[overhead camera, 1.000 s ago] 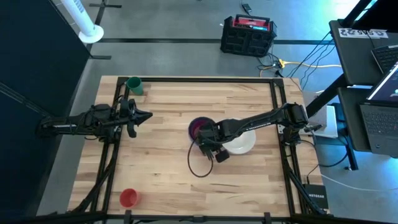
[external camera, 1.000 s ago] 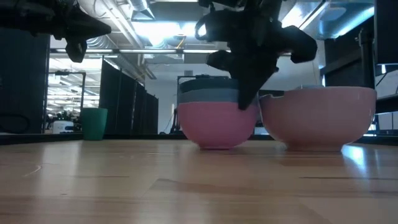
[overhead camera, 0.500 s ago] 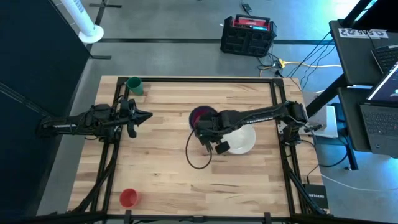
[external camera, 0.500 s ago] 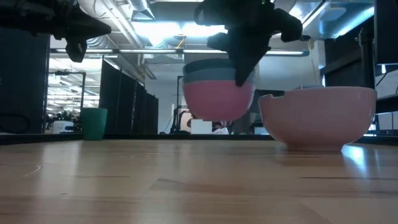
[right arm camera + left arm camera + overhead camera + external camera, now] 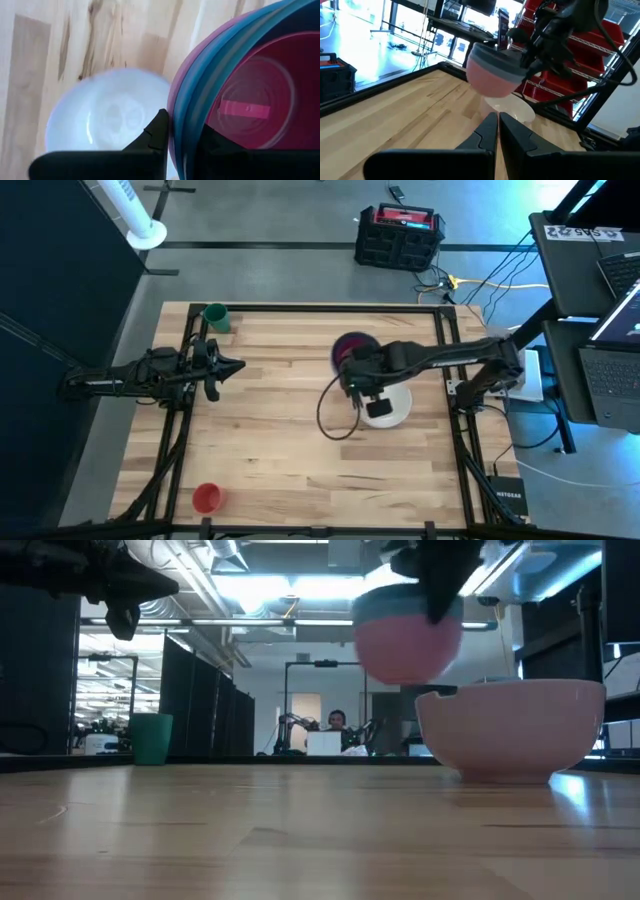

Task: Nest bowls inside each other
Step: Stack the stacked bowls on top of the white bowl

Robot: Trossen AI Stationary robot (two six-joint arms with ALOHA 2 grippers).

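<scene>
The right gripper [image 5: 179,137] is clamped on the rim of a nested stack of round plastic bowls [image 5: 408,632], one finger outside the wall and one inside. A magenta bowl [image 5: 255,95] sits innermost, with blue rims and a pale pink shell around it. The stack hangs clear of the wooden table [image 5: 270,430], just above and beside the large white round bowl [image 5: 392,408] resting there. Well apart, the left gripper [image 5: 232,366] waits at the table's left edge, fingers pressed together and empty.
</scene>
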